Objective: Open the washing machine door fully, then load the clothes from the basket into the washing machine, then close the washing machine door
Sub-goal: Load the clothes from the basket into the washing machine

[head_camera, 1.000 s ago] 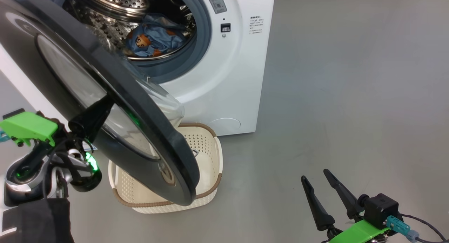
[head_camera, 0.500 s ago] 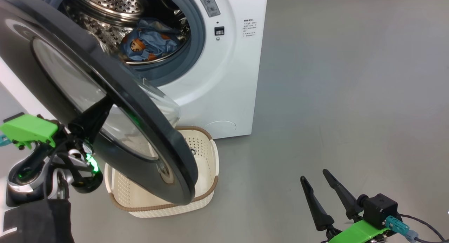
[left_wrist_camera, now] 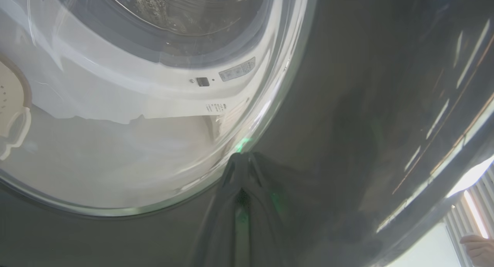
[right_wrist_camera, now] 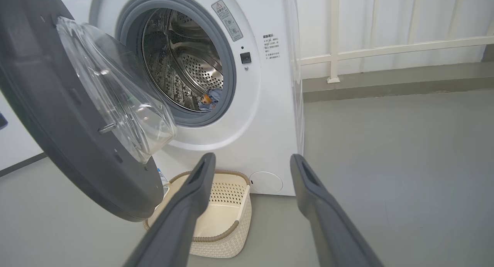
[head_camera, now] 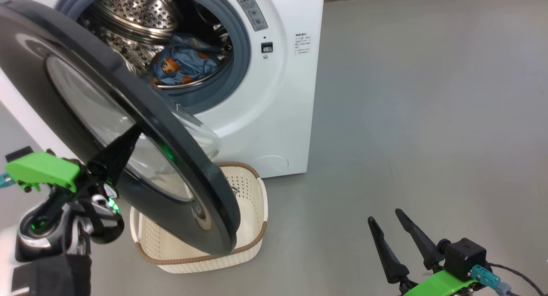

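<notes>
The left gripper (head_camera: 132, 134) is closed, its two dark fingers pressed together with nothing between them. Their tips rest on the outer face of the washing machine door (head_camera: 188, 159), where the clear window meets the glossy black rim; the left wrist view shows the fingers (left_wrist_camera: 241, 174) mirrored in that rim. The door stands part-way open, swung out in front of the washing machine (head_camera: 274, 116), and its bulging clear bowl points back toward the opening. The right gripper (head_camera: 384, 215) is open with its jaws wide apart and holds nothing. It hangs over bare floor, well apart from the washing machine, in front and to the right. The floor (head_camera: 428, 116) is smooth, matt grey and seamless. Behind and to the right of the washing machine, the right wrist view shows a white wall with a white railing (right_wrist_camera: 366, 51) above a low grey kerb. The washing machine is a white, boxy front-loader with a grey-blue rubber seal (head_camera: 239, 52) ringing a perforated steel drum (head_camera: 141, 9). Of the clothes (head_camera: 184, 63), a crumpled light blue piece with orange prints lies inside the drum. The basket (head_camera: 205, 264) is cream perforated plastic with a brown woven-look rim. It sits on the floor right against the washing machine's front, beneath the door.
</notes>
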Controlling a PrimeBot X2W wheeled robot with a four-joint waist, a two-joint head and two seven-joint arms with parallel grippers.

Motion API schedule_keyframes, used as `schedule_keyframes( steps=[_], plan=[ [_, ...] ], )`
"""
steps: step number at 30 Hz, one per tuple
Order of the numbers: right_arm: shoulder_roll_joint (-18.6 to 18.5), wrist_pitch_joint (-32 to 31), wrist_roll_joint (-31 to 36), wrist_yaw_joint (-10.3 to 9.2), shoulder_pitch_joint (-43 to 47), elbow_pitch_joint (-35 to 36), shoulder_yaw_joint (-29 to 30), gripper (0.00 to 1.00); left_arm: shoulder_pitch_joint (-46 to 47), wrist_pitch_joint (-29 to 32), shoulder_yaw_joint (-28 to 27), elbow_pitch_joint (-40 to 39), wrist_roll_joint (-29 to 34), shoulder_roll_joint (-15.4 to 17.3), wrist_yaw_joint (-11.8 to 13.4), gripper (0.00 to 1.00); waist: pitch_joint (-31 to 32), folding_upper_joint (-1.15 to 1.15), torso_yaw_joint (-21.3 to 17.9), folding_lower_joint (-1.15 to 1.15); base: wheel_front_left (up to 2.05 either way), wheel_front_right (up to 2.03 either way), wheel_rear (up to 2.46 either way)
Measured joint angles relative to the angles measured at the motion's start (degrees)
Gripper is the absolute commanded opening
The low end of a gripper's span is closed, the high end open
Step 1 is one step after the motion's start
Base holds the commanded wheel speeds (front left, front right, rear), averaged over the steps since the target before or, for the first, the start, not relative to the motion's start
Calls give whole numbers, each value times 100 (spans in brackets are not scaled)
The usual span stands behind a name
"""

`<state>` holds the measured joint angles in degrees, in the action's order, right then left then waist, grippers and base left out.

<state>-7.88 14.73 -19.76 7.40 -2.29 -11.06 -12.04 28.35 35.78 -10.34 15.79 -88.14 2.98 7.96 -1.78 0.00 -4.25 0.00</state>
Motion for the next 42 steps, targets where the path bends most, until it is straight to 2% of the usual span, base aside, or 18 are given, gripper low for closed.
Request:
schedule_keyframes(
  steps=[5, 7, 9, 10, 11, 12, 16, 23, 27, 30, 36, 42],
  plan=[
    [-21, -1, 0, 1, 122, 3, 30, 100, -324, -131, 90, -327, 274, 29, -198, 0, 90, 0, 80, 0, 0, 0, 0],
    [-31, -1, 0, 0, 138, 8, 57, 100, -503, -237, 120, -471, 479, 105, -270, 24, 110, 0, 122, 0, 0, 0, 0],
    [-34, -1, 0, 0, 138, 12, 99, 100, -675, -347, 124, -611, 593, 156, -334, 39, 126, 0, 167, 0, 0, 0, 0],
    [-35, -1, 0, 0, 139, 16, 123, 100, -757, -408, 142, -683, 676, 175, -399, 55, 133, 0, 187, 0, 0, 0, 0],
    [-37, -1, 1, 0, 141, 21, 145, 100, -837, -461, 177, -761, 794, 200, -494, 81, 140, 0, 207, 0, 0, 0, 0],
    [-47, -1, 1, 0, 147, 25, 155, 100, -914, -523, 242, -835, 945, 245, -632, 98, 146, 0, 227, 0, 0, 0, 0],
    [-60, -1, 1, 0, 254, 33, 172, 100, -1244, -895, 389, -888, 1552, 442, -1060, 100, 166, 0, 290, 0, 0, 0, 0],
    [-65, -1, 3, 0, 264, 59, 229, 100, -1807, -2028, 891, -864, 2858, 563, -1456, 100, 197, 0, 375, 0, 0, 0, 0],
    [-82, -1, 19, 0, 374, 80, 289, 100, -2018, -2773, 1360, -792, 3509, 753, -1490, 100, 211, 0, 422, 0, 0, 0, 0],
    [-101, -1, 19, 0, 396, 81, 333, 100, -2078, -3377, 1866, -767, 3989, 1011, -1505, 100, 211, 0, 459, 0, 0, 0, 0],
    [-104, -1, 19, 0, 400, 81, 345, 100, -2141, -4604, 2587, -337, 4472, 1403, -1506, 100, 221, 0, 498, 0, 0, 0, 0],
    [-109, -1, 20, 0, 473, 87, 370, 100, -2168, -4999, 2960, 98, 4815, 1553, -1530, 100, 239, 0, 507, 0, 0, 0, 0]
  ],
)
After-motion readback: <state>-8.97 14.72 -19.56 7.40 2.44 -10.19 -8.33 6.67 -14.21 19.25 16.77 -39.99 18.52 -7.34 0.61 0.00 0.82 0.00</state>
